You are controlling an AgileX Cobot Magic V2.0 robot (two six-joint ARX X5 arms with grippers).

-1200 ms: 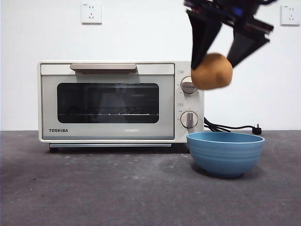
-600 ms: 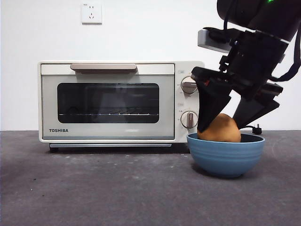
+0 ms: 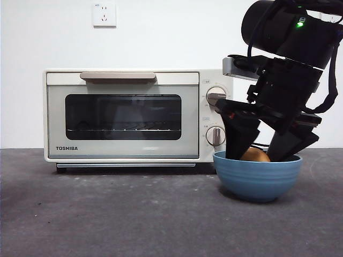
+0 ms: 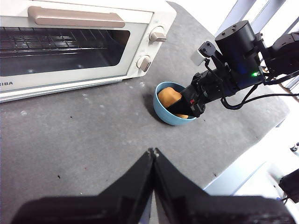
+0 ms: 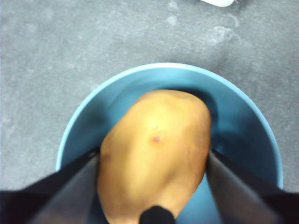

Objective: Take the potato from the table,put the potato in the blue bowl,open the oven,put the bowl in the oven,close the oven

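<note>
The golden-brown potato [image 3: 255, 155] [image 5: 154, 154] sits low inside the blue bowl [image 3: 257, 179] [image 5: 243, 116], only its top showing over the rim in the front view. My right gripper [image 3: 261, 152] [image 5: 153, 186] reaches down into the bowl, one jaw pressed against each side of the potato. The cream Toshiba oven [image 3: 123, 115] stands just left of the bowl with its door closed. From the left wrist view, the bowl [image 4: 163, 114], potato [image 4: 169, 97] and right arm lie well away; my left gripper [image 4: 153, 154] hovers above the table [image 4: 93, 140], shut and empty.
The oven's black cord [image 3: 262, 144] runs along the table behind the bowl. Wall sockets [image 3: 104, 15] sit on the white wall behind. The table's right edge [image 4: 243, 154] lies close past the bowl.
The right gripper has come down with the potato from above the bowl into it; the potato now sits deeper, nearly hidden by the rim. The oven and bowl have stayed put.
</note>
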